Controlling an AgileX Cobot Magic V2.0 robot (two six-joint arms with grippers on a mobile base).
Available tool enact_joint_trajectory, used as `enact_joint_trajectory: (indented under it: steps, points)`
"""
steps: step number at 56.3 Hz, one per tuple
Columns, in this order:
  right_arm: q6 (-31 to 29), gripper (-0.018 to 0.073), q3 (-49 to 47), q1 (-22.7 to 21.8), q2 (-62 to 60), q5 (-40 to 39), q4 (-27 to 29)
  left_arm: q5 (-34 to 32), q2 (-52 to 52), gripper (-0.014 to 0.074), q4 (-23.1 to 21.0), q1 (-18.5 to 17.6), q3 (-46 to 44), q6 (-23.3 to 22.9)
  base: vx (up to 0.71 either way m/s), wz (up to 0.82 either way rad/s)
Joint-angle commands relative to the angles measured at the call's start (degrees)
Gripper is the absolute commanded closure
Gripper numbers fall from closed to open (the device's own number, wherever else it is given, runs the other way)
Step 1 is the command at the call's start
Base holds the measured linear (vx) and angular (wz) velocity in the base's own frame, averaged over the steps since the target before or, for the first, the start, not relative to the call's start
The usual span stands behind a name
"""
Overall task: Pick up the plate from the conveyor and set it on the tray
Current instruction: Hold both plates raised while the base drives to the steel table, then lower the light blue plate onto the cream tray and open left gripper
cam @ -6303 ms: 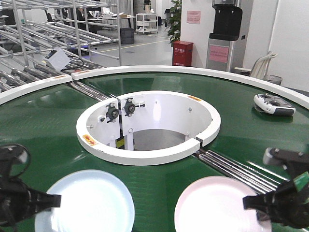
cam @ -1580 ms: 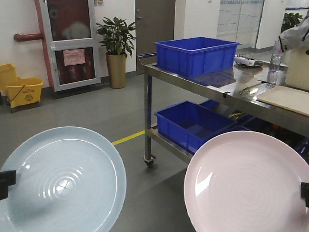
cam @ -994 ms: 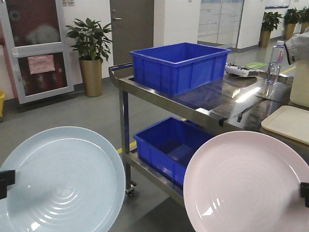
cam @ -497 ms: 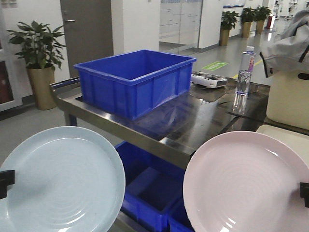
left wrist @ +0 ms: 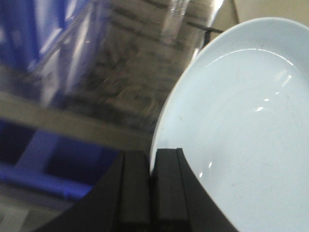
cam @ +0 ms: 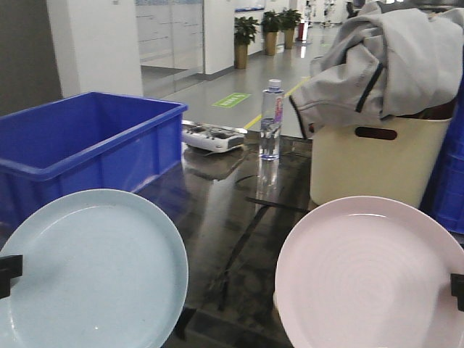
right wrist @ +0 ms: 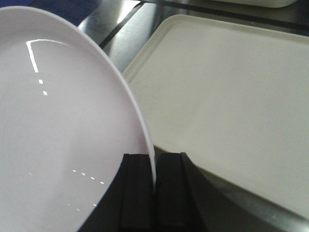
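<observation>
Plate [cam: 370, 279] is held by its rim in the right end effector [right wrist: 155, 162], off the worktop [cam: 232, 210]. The two black fingers [right wrist: 137, 193] are clamped on the rim, one on each face. In the right wrist view the plate [right wrist: 63, 121] fills the left side, with the clamp at its lower right edge.

View differences:
- Tray [right wrist: 231, 96] is seen only in the right wrist view. It lies flat on the worktop just beside and below the held rim. Whether plate and tray touch cannot be told.
- In the front view that spot is covered by the plate. Only a black sliver of the right end effector [cam: 458, 288] is seen at the frame edge.
- The left clamp is shown clearly only in the left wrist view: left end effector [left wrist: 152, 159] is closed on the rim of a pale blue plate [left wrist: 241, 121]. In the front view it is a black tab [cam: 7, 274] at the left edge.

Counts: two plates (one pink, one pale blue [cam: 90, 272]), two end effectors, one tray.

Further out on the worktop:
- one blue bin [cam: 80, 145] at left
- one water bottle [cam: 270, 119] upright, centre rear
- one handheld controller [cam: 212, 136] just left of the bottle
- one cream bin [cam: 370, 163] behind the pink plate, with a grey jacket [cam: 391, 58] heaped on it
</observation>
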Motion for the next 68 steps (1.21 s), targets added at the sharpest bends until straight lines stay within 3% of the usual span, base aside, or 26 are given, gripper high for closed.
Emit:
enact_joint_trajectory:
  steps: [1, 35, 68]
  points:
    - [-0.5, 0.0569, -1.7, -0.1, -0.5, -4.2, 0.5, -4.5, -0.6, 0.0602, -1.3, -0.3, -1.5, -0.4, 0.37, -0.55]
    - [-0.5, 0.0569, -1.7, -0.1, -0.5, -4.2, 0.5, -4.5, -0.6, 0.0602, -1.3, -0.3, -1.5, -0.4, 0.26, -0.57]
    - [-0.5, 0.0569, -1.7, -0.1, -0.5, -4.2, 0.5, -4.5, -0.6, 0.0602, -1.3, -0.3, -1.5, -0.4, 0.03, -0.11]
